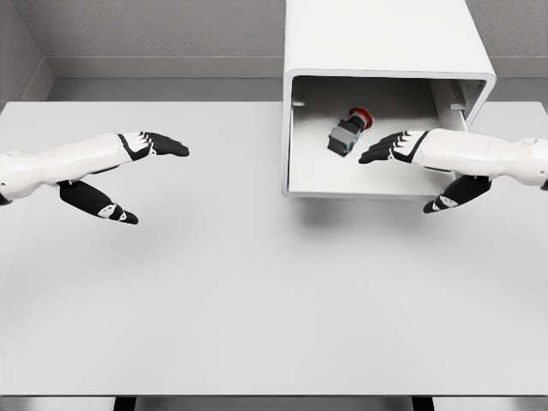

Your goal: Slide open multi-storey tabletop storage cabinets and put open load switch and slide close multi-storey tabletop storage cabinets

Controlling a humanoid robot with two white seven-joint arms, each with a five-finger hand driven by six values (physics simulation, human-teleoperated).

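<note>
Load switch (348,134), dark squarish body with red cap, lying tilted inside the open drawer (377,184) of the white cabinet (377,38); my right hand (402,148) just beside it, fingers spread, holding nothing; my left hand (141,158) over the table (257,300), fingers apart

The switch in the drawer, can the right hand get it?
Probably yes. The right hand is open beside the switch, and the pulled-out drawer has nothing covering it.

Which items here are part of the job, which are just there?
Job:
- storage cabinet, drawer slid open
- load switch, lying in the drawer
- right robot hand, open, beside the switch

Not in use:
- left robot hand, open over the table
</note>
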